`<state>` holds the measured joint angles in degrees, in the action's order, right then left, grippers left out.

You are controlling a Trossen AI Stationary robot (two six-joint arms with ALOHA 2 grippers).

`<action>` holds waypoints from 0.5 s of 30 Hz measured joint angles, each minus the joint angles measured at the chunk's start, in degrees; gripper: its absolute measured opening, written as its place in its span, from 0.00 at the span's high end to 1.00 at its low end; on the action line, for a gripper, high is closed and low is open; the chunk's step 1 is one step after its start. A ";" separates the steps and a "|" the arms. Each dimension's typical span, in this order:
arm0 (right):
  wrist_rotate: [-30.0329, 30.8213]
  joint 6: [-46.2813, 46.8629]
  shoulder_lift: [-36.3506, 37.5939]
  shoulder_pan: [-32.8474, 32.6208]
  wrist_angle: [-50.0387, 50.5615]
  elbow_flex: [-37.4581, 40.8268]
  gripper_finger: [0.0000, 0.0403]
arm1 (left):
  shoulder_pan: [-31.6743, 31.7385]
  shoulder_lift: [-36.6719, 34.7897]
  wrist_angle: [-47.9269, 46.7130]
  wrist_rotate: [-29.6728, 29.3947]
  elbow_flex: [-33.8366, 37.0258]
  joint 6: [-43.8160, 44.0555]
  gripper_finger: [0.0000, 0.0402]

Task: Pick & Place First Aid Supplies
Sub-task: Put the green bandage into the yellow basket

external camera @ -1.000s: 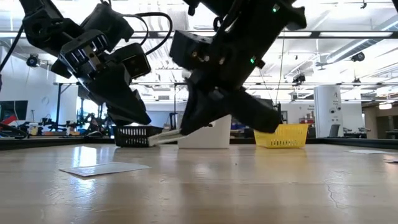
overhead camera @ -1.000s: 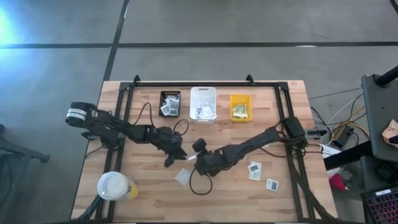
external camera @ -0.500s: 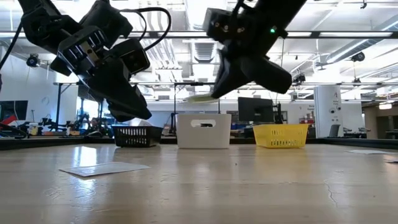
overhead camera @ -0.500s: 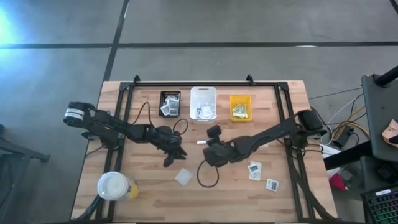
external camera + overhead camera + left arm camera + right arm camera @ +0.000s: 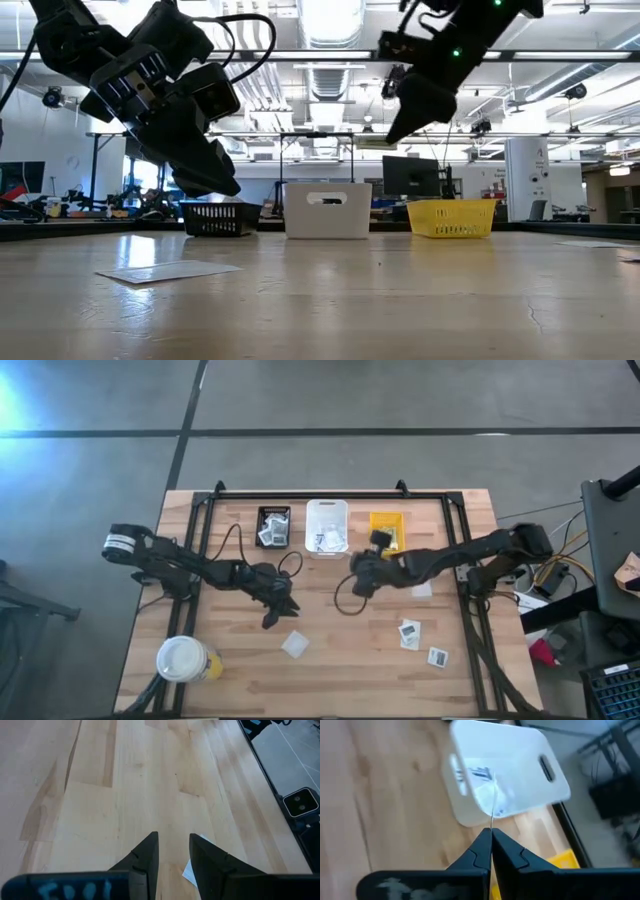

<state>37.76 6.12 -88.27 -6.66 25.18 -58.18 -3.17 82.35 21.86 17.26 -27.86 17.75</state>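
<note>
My right gripper (image 5: pixel 354 568) hangs high over the table's middle, just short of the white bin (image 5: pixel 326 528), shut on a thin pale packet (image 5: pixel 372 143). The right wrist view shows that packet edge-on (image 5: pixel 493 812) with the bin behind it. My left gripper (image 5: pixel 275 615) hovers open at left centre with nothing between its fingers (image 5: pixel 172 851). Close by it, a white packet (image 5: pixel 295 644) lies flat on the wood. More supplies lie at the right (image 5: pixel 410 632) (image 5: pixel 437 656). My right gripper pinches one end of the packet (image 5: pixel 491 831) between its two fingertips. The fingers slant down toward the far side, and the packet sticks out past them, edge-on. It is lifted clear of the table, roughly level in the low view.
A black bin (image 5: pixel 273 525), the white bin and a yellow bin (image 5: pixel 387 532) stand in a row at the far edge, each holding packets. A white-lidded cup (image 5: pixel 183 658) stands at the near left corner. A dark cable loop (image 5: pixel 345 600) hangs under the right arm.
My right gripper has risen from just above the table beside the left gripper and travelled toward the far right, toward the bins, rolling its wrist. It has stayed shut on the pale packet, which is now carried high above the table.
</note>
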 joint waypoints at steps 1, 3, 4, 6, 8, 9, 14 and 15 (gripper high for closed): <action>-0.02 1.41 1.13 0.64 -0.64 1.12 0.98 | -0.03 0.00 -0.01 0.00 0.00 -0.08 0.75; -0.02 3.45 3.21 1.73 -3.47 2.86 0.98 | -0.04 0.00 -0.01 0.01 0.00 -0.29 0.75; -0.02 3.99 4.23 2.28 -5.06 3.79 0.98 | -0.10 0.00 -0.03 0.01 0.00 -0.37 0.75; -0.02 4.69 6.03 3.27 -7.30 5.53 0.98 | -0.14 0.00 -0.04 0.00 0.00 -0.72 0.75; -0.02 6.15 7.42 4.39 -8.86 6.63 0.98 | -0.21 0.00 -0.17 -0.01 0.00 -0.83 0.75; -0.02 7.14 8.00 5.00 -9.10 7.17 0.98 | -0.21 0.00 -0.17 0.00 0.00 -0.86 0.75; -0.02 13.98 10.71 8.89 -9.74 9.65 0.98 | -0.30 0.00 -0.15 0.01 0.00 -0.89 0.75; -0.04 15.45 11.06 9.71 -9.66 10.30 0.98 | -0.32 0.00 -0.17 -0.01 0.00 -0.89 0.75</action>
<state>37.72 21.56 -77.21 3.06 15.52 -47.88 -3.49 82.35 21.69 17.26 -27.86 16.86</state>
